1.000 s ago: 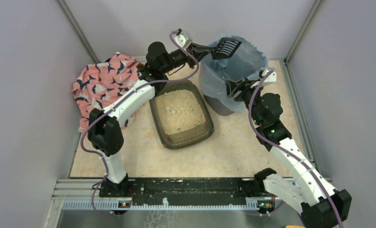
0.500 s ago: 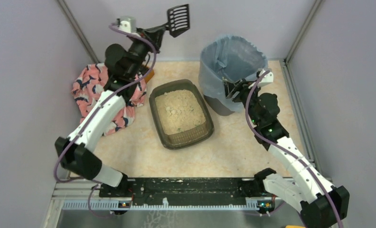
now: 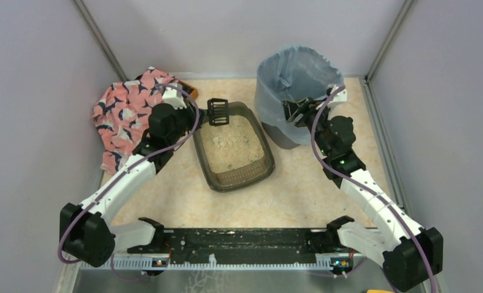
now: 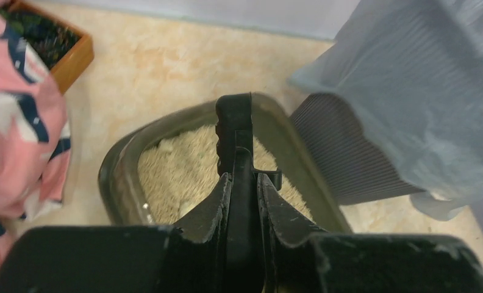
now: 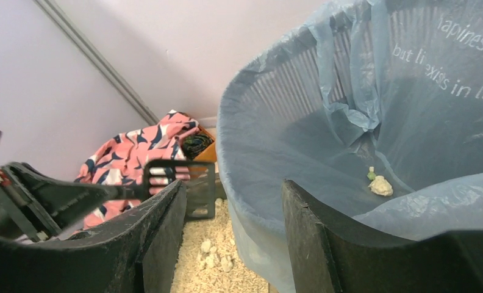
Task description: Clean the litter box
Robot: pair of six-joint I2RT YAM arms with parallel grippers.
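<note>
The litter box (image 3: 239, 180), a dark tray of beige granules, lies mid-table with pale clumps (image 3: 227, 141) on the litter. My left gripper (image 3: 201, 113) is shut on the handle of the black slotted scoop (image 3: 218, 111), whose head stands at the tray's far end. In the left wrist view the scoop (image 4: 234, 131) runs edge-on from between my fingers (image 4: 244, 178) over the litter box (image 4: 114, 177). My right gripper (image 3: 297, 112) is open, straddling the near rim of the bin (image 3: 297, 70). In the right wrist view its jaws (image 5: 233, 186) stand one inside and one outside the liner (image 5: 269, 140).
A pink patterned cloth (image 3: 126, 107) lies at the back left beside a small orange box (image 4: 50, 43). The bin holds a pale clump (image 5: 380, 185). Grey walls enclose the table on three sides. The scoop (image 5: 184, 163) shows left of the bin.
The left arm carried the scoop from over the bin, swung it high to the back left, then lowered it to the litter box's far end. The right gripper stayed at the bin's rim.
</note>
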